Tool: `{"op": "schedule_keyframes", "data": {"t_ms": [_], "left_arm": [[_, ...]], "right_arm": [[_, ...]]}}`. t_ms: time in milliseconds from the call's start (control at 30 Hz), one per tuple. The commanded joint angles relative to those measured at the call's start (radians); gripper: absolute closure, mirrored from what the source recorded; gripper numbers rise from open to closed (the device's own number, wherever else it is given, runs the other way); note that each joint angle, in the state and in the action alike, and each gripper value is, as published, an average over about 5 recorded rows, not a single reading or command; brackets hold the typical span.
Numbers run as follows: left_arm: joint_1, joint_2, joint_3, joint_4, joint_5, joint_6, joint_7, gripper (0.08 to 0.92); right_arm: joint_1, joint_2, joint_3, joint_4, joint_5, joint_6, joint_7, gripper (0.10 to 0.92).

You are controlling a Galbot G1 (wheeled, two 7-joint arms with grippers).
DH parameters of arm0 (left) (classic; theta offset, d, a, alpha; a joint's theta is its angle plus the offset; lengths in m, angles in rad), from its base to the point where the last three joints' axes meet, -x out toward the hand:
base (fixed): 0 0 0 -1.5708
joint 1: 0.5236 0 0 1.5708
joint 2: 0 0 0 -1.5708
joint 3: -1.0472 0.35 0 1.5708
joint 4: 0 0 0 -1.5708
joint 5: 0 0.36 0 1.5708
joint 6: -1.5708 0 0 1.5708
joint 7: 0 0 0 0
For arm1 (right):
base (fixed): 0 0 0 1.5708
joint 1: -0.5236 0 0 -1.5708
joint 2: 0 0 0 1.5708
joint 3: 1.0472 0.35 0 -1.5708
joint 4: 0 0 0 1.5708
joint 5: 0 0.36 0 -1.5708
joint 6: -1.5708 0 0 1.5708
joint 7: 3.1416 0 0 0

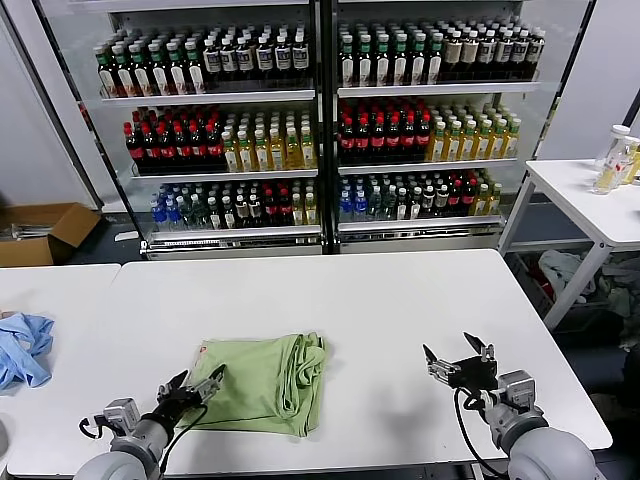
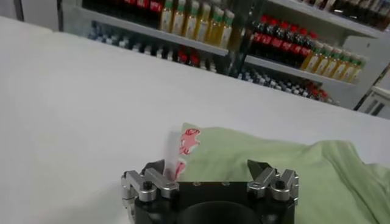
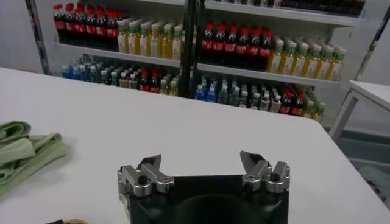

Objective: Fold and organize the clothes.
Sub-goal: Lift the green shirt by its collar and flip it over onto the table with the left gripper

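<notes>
The light green polo shirt (image 1: 262, 382) lies folded into a compact rectangle on the white table (image 1: 380, 310), with bunched edges on its right side and a bit of red-and-white print at its far left corner. My left gripper (image 1: 196, 385) is open at the shirt's near left edge, low over it. In the left wrist view the shirt (image 2: 274, 167) lies just past the open gripper (image 2: 209, 165), with the red print (image 2: 189, 140) turned up at a corner. My right gripper (image 1: 459, 358) is open and empty over bare table, well right of the shirt (image 3: 24, 152).
A light blue garment (image 1: 22, 347) lies at the far left on the adjoining table. Drink coolers (image 1: 320, 120) full of bottles stand behind. A small white table (image 1: 590, 200) with bottles stands at the right. A cardboard box (image 1: 40, 232) sits on the floor at left.
</notes>
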Motion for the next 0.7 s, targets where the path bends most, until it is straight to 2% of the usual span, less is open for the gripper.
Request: {"op": "schedule_keyframes", "data": {"t_ms": [33, 167, 700], "left_arm": [[-0.021, -0.002, -0.022, 0.044, -0.219, 0.054, 0.029, 0.177], [-0.028, -0.010, -0.034, 0.053, -0.318, 0.058, 0.038, 0.227], [-0.059, -0.044, -0.083, 0.091, -0.479, 0.059, 0.042, 0.672]], "right_arm": [[-0.007, -0.001, 0.005, 0.006, 0.000, -0.003, 0.002, 0.203], [-0.009, -0.001, 0.007, 0.009, 0.001, -0.007, 0.003, 0.203], [0.010, -0.009, -0.007, -0.011, 0.009, -0.016, 0.009, 0.203]]}}
